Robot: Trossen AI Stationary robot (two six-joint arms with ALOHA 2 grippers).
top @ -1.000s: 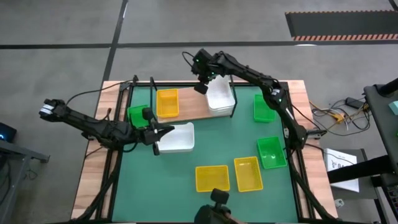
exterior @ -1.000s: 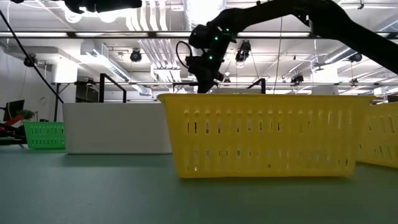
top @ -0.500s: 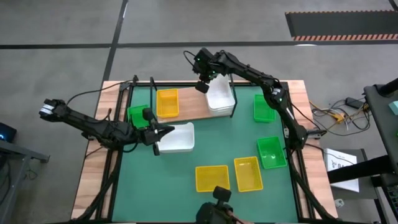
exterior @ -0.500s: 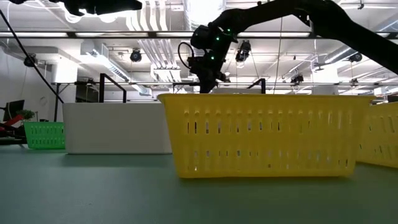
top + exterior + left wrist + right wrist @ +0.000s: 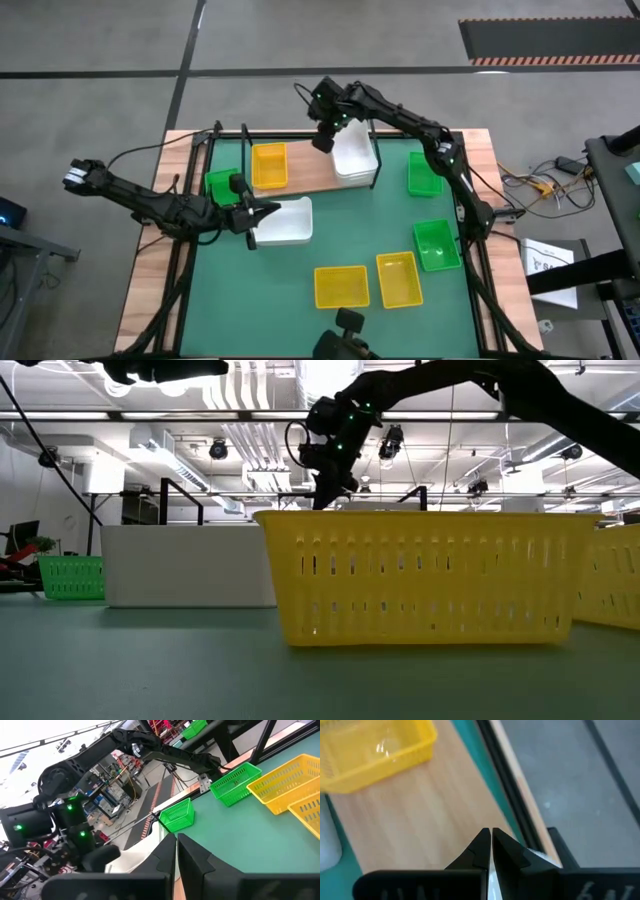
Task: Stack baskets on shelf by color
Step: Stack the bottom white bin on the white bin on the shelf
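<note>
Two white baskets (image 5: 355, 157) sit stacked on the shelf (image 5: 308, 172) beside a yellow basket (image 5: 269, 165). Right hand (image 5: 324, 138), clenched and empty, hovers at their edge. Left hand (image 5: 262, 214), clenched on the third white basket (image 5: 284, 222), rests on the desk (image 5: 300, 270).

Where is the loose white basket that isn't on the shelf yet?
In the high view, the white basket lies on the green mat, left of centre, just below the shelf, with the left gripper at its left rim.
</note>
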